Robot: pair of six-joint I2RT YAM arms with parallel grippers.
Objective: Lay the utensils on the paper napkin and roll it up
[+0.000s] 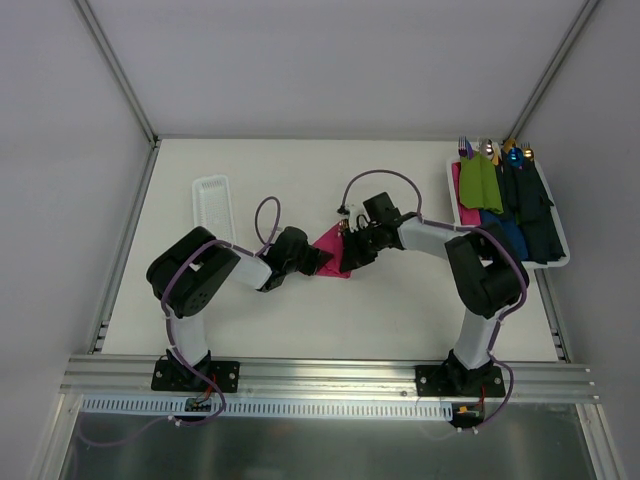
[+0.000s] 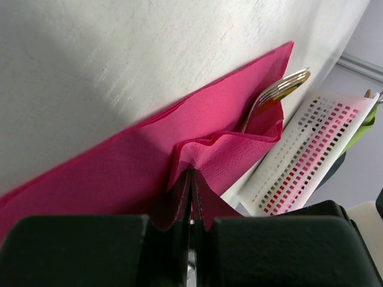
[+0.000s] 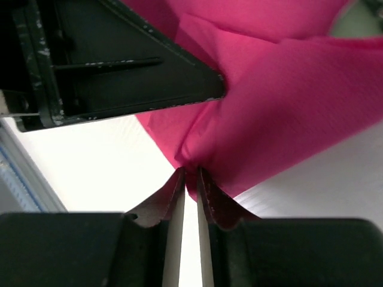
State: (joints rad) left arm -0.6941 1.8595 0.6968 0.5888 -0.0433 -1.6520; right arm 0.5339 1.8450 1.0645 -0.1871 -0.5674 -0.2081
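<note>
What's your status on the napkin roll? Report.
Both shut on the paper napkin: left gripper, right gripper. Gold utensils tucked in its fold, tips showing. Grippers crowd each other; nothing else seen in the way.

One loose paper napkin, two white trays, one left pincer and one right pincer.

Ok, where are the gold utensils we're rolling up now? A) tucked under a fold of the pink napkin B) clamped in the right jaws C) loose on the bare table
A: the left wrist view shows the utensils poking out from under a fold of the paper napkin.
</note>
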